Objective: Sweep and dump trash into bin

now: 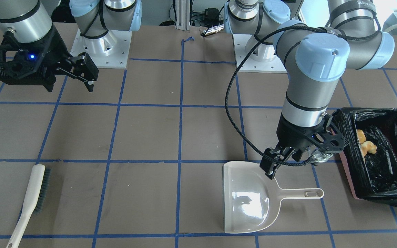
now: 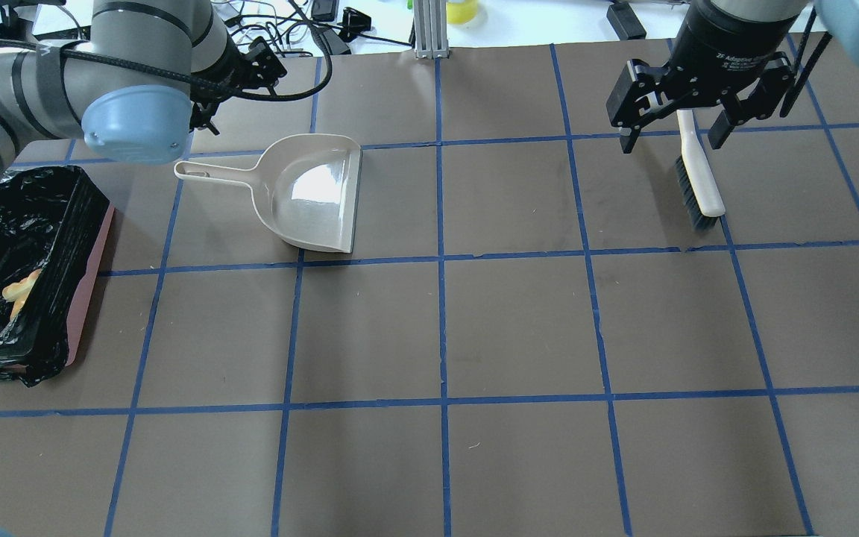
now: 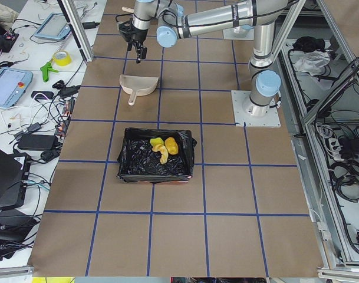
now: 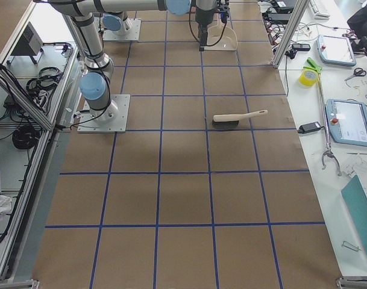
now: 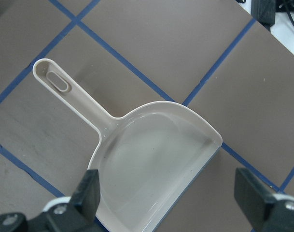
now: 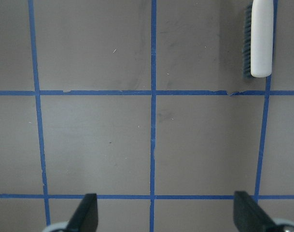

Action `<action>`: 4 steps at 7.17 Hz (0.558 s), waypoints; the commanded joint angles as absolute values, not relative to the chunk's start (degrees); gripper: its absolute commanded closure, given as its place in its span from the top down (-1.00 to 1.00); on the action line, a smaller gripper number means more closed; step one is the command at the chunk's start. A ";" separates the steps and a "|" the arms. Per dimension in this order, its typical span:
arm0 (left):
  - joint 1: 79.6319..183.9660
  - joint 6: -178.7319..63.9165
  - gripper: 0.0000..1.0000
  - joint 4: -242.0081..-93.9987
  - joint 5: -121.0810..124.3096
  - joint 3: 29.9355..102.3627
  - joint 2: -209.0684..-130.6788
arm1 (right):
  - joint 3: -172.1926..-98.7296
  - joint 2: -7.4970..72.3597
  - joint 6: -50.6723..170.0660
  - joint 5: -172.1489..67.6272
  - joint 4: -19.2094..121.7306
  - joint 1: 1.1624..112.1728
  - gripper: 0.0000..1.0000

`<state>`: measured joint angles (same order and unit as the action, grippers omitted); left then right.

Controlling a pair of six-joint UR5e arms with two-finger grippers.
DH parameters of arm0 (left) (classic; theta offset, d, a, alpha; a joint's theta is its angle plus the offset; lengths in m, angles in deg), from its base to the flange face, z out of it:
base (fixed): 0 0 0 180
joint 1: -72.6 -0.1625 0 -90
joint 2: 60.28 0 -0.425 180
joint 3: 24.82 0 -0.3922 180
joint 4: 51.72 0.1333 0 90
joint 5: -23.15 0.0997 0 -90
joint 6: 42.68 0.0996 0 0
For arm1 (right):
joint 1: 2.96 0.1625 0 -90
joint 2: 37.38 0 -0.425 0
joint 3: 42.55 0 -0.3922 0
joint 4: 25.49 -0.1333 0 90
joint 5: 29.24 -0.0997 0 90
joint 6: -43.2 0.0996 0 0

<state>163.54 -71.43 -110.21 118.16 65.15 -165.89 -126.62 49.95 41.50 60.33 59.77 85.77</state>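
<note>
**Bin**: robot's L side. **Dustpan**: empty. **Brush**: lying flat. **L gripper** over dustpan, near bin; **R gripper** raised. Both spread, empty. Careless L retract may snag liner, tip bin. **Trash**: inside bin, would spill.

Rectangular pink-sided bin lined with crinkled black plastic bag sits upright on the table. Golden-brown lump, pale crescent slice and what looks like a green-yellow sponge piece lie inside.
</note>
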 commanded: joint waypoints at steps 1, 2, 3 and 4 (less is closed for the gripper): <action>164.79 -65.36 1.00 -113.41 115.81 66.05 -165.14 | -126.58 49.99 41.53 60.32 59.77 85.81 0.98; 164.97 -64.31 1.00 -115.95 116.13 66.75 -163.39 | -126.58 49.99 41.53 60.32 59.77 85.81 0.99; 164.63 -58.38 1.00 -120.76 115.70 65.80 -161.98 | -126.66 49.99 41.53 60.32 59.77 85.81 0.99; 163.67 -50.32 1.00 -124.90 115.09 65.71 -160.75 | -126.67 49.99 41.53 60.32 59.77 85.81 0.99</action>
